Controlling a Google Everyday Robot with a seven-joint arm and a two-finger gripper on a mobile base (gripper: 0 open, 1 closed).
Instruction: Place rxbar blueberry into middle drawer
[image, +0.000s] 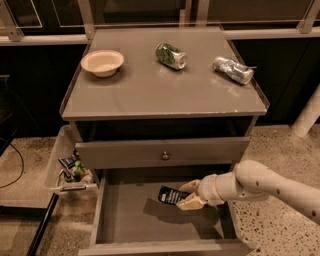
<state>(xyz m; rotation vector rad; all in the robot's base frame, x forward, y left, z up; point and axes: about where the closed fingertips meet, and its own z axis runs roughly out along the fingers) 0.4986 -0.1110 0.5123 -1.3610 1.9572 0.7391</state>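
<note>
We find the middle drawer (127, 220) pulled open, below the closed drawer front (150, 152) with its round knob. The gripper (187, 196) reaches in from the right, inside the drawer's span, its two fingers clamped on one end of the rxbar blueberry (170, 194). The bar hangs tilted above the bare grey floor, with a shadow under it; it is not set down. We judge the carry done, with lowering, release and withdrawal left. On the cabinet top (150, 95) sit a bowl (102, 61), a green can (171, 55) and a silver can (233, 69), well apart from the work.
</note>
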